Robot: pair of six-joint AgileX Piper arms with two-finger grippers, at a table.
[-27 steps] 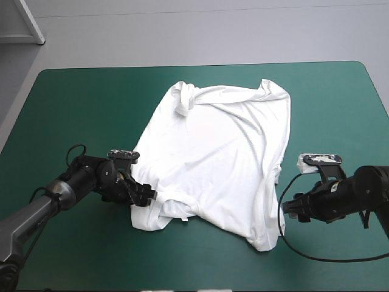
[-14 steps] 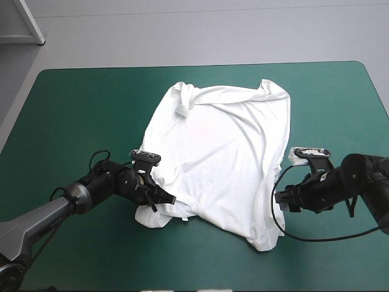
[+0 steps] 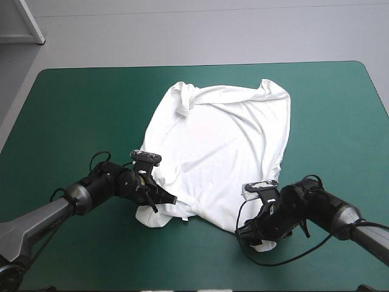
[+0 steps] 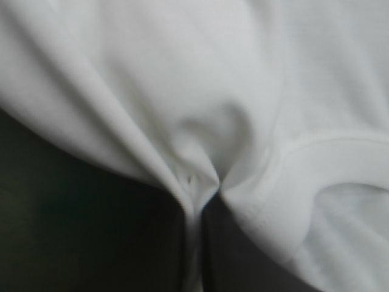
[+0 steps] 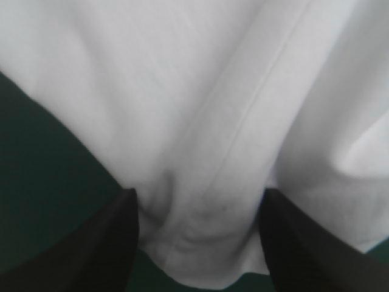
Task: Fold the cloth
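T-shirt (image 3: 219, 152) spread flat | left tool (image 4: 197, 204) pinching its edge | right tool (image 5: 200, 194) open around its corner

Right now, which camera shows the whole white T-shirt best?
The high view: the white short-sleeved T-shirt lies spread on the teal-green table. Wrist views show only patches: a fold pinched in the left tool, an edge inside the open right tool.
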